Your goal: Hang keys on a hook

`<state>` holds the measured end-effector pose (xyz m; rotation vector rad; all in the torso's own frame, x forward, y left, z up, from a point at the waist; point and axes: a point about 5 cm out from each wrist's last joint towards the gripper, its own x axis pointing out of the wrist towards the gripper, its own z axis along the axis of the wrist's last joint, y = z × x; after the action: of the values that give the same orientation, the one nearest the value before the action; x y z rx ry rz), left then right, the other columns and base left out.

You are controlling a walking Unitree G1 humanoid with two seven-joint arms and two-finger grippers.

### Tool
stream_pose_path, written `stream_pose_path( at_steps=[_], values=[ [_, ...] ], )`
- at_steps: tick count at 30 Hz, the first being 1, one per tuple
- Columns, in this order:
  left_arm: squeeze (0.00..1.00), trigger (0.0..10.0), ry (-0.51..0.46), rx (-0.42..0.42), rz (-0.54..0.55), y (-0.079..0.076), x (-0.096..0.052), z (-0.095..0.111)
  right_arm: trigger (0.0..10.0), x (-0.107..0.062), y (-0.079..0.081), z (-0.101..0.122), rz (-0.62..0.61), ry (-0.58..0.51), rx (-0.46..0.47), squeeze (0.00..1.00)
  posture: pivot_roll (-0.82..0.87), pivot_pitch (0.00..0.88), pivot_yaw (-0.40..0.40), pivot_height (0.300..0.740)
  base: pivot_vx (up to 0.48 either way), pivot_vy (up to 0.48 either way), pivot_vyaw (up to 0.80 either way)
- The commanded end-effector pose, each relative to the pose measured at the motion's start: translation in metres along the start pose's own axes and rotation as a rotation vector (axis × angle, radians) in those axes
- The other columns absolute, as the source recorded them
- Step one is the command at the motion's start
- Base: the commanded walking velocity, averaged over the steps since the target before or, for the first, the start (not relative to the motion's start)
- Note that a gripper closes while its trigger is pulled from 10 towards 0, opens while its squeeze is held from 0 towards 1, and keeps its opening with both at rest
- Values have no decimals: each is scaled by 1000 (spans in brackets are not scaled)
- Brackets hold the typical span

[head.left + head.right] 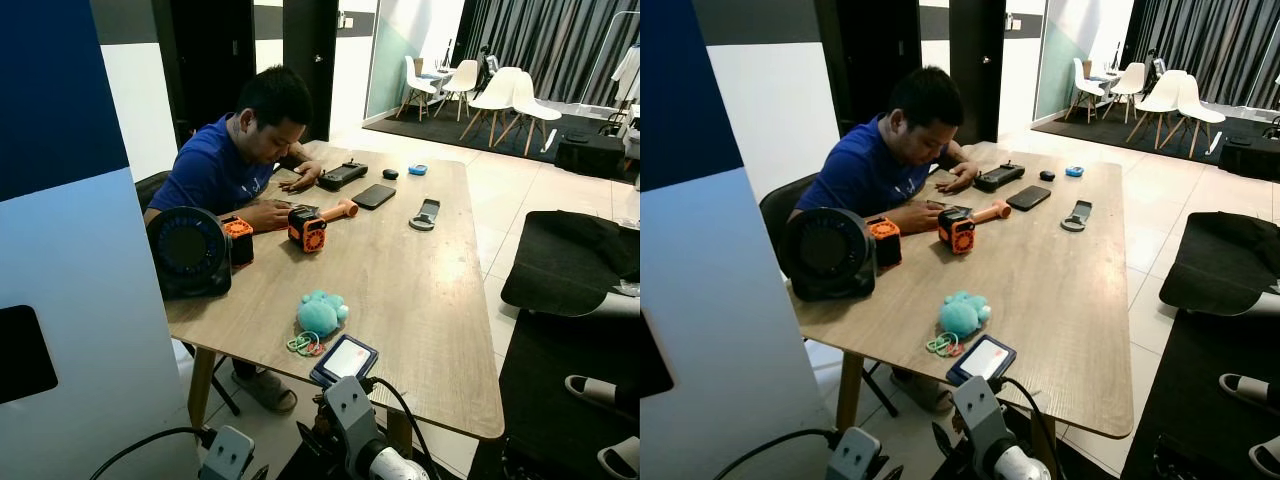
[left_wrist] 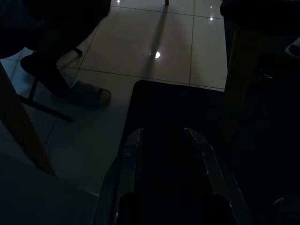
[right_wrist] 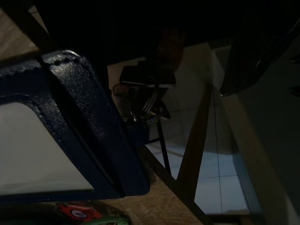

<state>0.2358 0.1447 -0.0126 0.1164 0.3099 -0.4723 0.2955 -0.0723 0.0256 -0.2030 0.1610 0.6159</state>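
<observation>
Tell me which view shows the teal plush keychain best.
The left eye view: the teal plush keychain lies whole on the table, coloured rings attached. The right eye view shows the same. The right wrist view catches a dark sliver; the left wrist view none.

One wooden counter (image 1: 420, 290) carries one black round fan (image 1: 188, 250), two orange-and-black boxy gadgets (image 1: 308, 228) (image 1: 238, 240), one teal plush keychain (image 1: 321, 312) with coloured rings, and one blue card holder (image 1: 345, 360). There are also one black phone (image 1: 374, 196), one black controller (image 1: 342, 175) and one small blue object (image 1: 417, 169). One person (image 1: 235, 160) sits at the counter, and four white chairs (image 1: 500, 100) stand far behind.
</observation>
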Motion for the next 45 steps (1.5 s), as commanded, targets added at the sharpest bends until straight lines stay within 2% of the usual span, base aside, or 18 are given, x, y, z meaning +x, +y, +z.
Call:
stream_pose_path(
  at_steps=[1, 2, 5, 23, 29, 34, 38, 42, 45],
  values=[
    [0, 10000, 13, 12, -1, 0, -4, -4, 3098, 0, 3, 1, 36, -10, -6, 0, 97, 69, -41, 740, 0, 0, 0],
    [0, 10000, 13, 12, 0, 0, -4, -4, 0, 0, 6, 0, 57, -9, -1, 0, 97, 69, -41, 740, 0, 0, 0],
    [0, 10000, 15, 12, 2, 1, -5, -5, 0, -1, 10, -2, 91, -7, 25, 0, 98, 70, -40, 740, 0, 0, 0],
    [0, 10000, 21, 20, -2, 3, -4, -5, 0, -3, 12, -4, 120, -9, 36, 0, 97, 67, -36, 740, 0, 0, 0],
    [0, 10000, 25, 24, -1, 4, -6, -6, 0, -2, 9, 5, 122, -78, 38, 0, 97, 66, -32, 740, 0, 0, 0],
    [0, 10000, 27, 26, -1, 5, -7, -6, 0, 4, 5, 27, 121, -213, 61, 0, 93, 66, -27, 740, 0, 0, 0],
    [0, 10000, 27, 28, -3, 5, -7, -6, 0, 8, 4, 40, 125, -276, 65, 0, 92, 66, -26, 740, 0, 0, 0],
    [0, 10000, 28, 29, -5, 5, -6, -6, 0, 19, 0, 85, 176, -475, 82, 0, 83, 64, -22, 740, 0, 0, 0],
    [0, 10000, 28, 28, -6, 4, -6, -6, 0, 21, 0, 95, 190, -515, 81, 0, 83, 64, -22, 740, 0, 0, 0]
  ],
)
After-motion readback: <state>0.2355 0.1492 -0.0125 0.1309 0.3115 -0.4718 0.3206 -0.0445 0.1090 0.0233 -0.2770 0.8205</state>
